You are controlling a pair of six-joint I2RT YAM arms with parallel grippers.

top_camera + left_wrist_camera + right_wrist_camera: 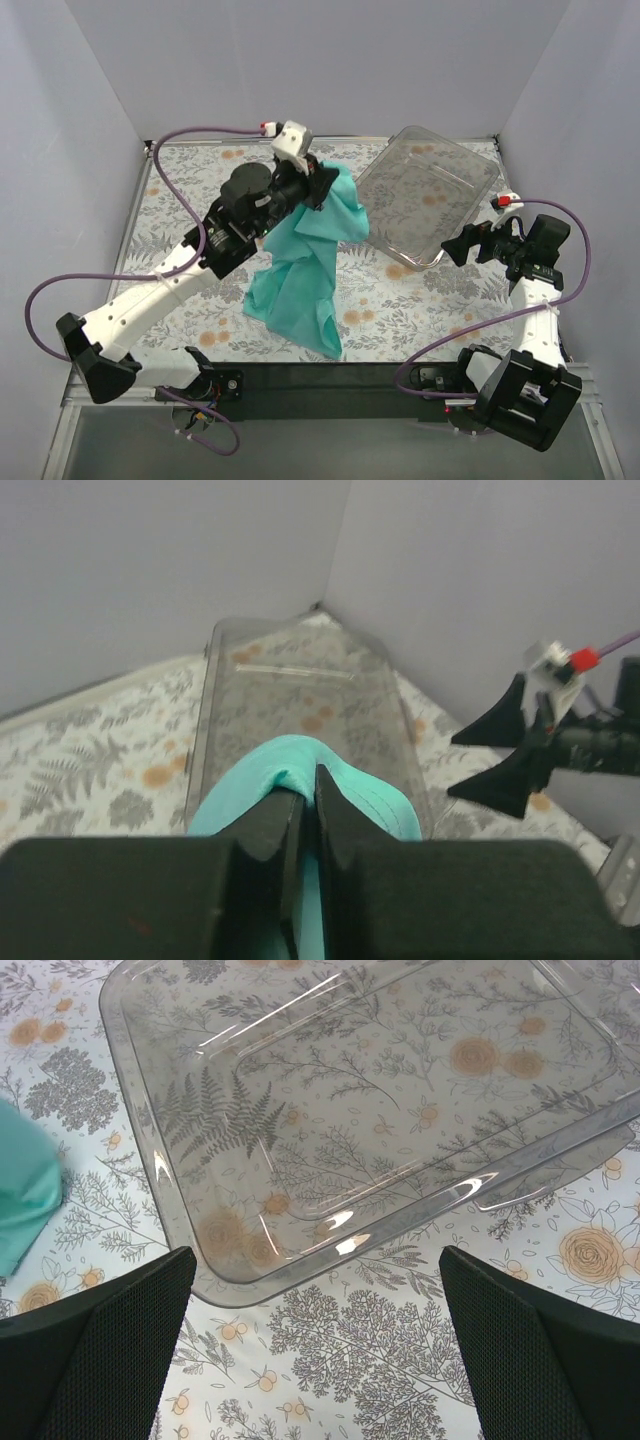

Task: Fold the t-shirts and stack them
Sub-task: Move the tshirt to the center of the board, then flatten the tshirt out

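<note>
While the left gripper (318,186) is clenched on a small bunch of the teal t-shirt (305,270), the garment hangs crumpled from it. Its lower end trails toward 6 o'clock, over the floral tablecloth (400,310). The clear plastic tray (470,160) lies at 2 o'clock, just beside the raised cloth. The right gripper (462,243), at 3 o'clock, is spread wide and holds nothing. The risks, as I judge them: so narrow a pinch may let the cloth slip free. A swing toward 2 o'clock could drape it over the tray's rim. Set down bunched, it would not lie flat for folding.
</note>
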